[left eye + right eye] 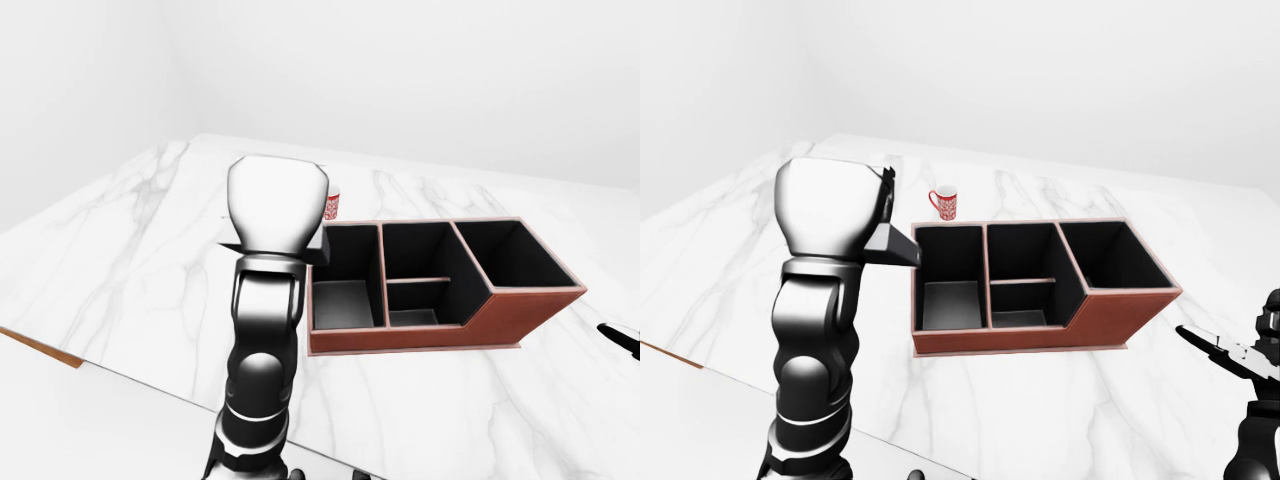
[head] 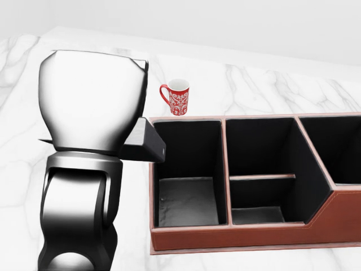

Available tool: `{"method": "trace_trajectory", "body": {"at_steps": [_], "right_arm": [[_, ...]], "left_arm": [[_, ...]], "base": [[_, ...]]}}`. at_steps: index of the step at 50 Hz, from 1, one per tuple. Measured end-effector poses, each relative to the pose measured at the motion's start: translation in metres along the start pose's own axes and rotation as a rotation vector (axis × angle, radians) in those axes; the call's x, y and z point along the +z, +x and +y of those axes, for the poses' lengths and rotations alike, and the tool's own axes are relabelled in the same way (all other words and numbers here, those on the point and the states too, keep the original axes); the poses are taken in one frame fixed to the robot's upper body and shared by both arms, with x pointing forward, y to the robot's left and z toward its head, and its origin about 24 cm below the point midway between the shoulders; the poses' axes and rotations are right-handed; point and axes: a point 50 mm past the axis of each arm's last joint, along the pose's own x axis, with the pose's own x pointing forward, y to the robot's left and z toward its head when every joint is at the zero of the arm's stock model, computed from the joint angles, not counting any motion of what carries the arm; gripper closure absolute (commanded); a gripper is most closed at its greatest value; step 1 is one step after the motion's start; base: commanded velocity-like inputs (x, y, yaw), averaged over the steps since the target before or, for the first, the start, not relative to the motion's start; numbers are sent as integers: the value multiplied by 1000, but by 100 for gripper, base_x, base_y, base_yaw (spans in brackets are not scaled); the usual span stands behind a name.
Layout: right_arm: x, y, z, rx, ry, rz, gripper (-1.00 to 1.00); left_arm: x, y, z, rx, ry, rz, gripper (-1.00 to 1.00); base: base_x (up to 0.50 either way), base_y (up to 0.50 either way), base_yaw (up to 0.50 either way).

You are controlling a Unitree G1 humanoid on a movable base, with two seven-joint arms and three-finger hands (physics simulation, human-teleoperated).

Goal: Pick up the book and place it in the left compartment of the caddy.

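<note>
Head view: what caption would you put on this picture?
Left hand carries the book to the caddy's left compartment, mug behind.

Mug (image 2: 176,97): red with white pattern, white inside, upright, handle toward the head view's left.
Tabletop (image 2: 271,84): white marble, grey veins.

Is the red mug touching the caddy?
Cannot tell. In the head view the red mug stands just above the caddy rim, with no clear gap; the right-eye view shows no plain gap either.

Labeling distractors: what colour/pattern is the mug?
Red with a white pattern, white inside; mug shows best in head view.
</note>
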Motion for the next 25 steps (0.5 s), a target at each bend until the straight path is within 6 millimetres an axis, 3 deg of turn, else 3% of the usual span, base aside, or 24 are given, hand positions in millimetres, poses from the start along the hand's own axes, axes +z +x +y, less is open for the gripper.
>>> {"method": "trace_trajectory", "body": {"at_steps": [25], "right_arm": [[2,0,1,6,-1,-2,-100]], "left_arm": [[58,16,-30,-15,8,-201,100]], "base": [[0,0,0]]}}
